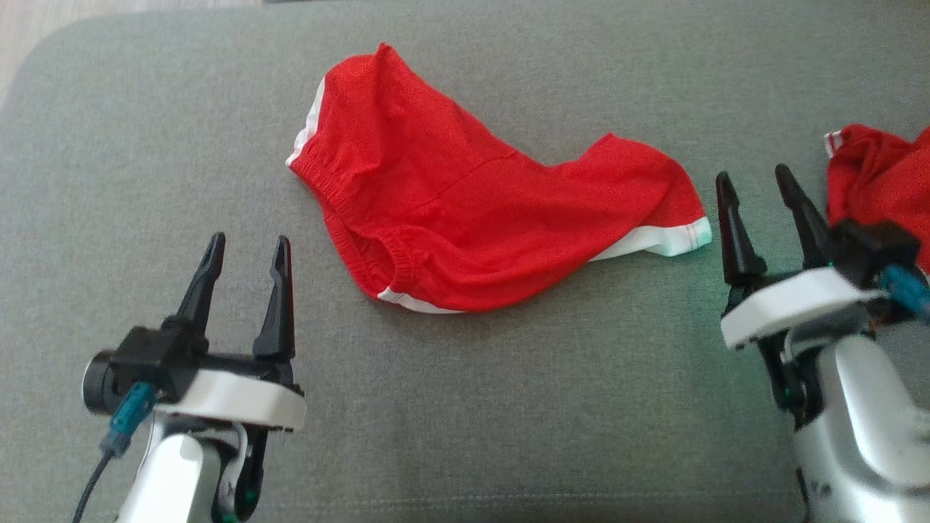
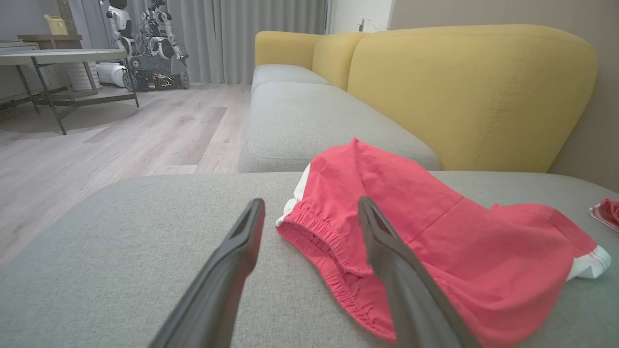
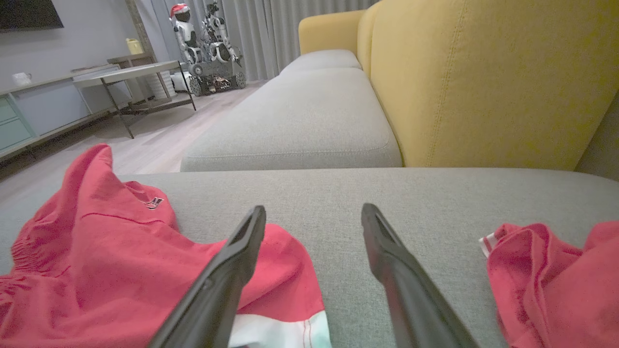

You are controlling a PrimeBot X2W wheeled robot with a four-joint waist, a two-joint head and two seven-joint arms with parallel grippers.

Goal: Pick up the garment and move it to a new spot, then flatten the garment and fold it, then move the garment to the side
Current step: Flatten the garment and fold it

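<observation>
**On the grey seat cushion, the garment lay free between two open grippers**

The cushion ran wide and flat under the work, with a yellow backrest behind it and pale wooden floor beyond its far edge. The garment, a pair of red shorts with white trim, sat near the cushion's middle, rumpled. Its elastic waistband faced the left gripper, and one leg with a white hem reached toward the right gripper. A peak of cloth stood up at the far corner. Nothing held the shorts; they rested on the cushion under their own weight.

The left gripper hovered near the waistband but apart from it, fingers spread wide with nothing between them. The right gripper stood just beside the white hem, likewise wide open and empty. In its wrist view one finger crossed the hem, though whether it touched the cloth could not be told. A second red garment lay bunched further right, apart from the shorts.

The layout suggested the move to a new spot was done and flattening was due. Each gripper stood at one end of the shorts, placed to take waistband and hem and draw the cloth out. The peak and creases were what flattening had to remove. The second garment lay close enough to the right arm to risk a snag.
</observation>
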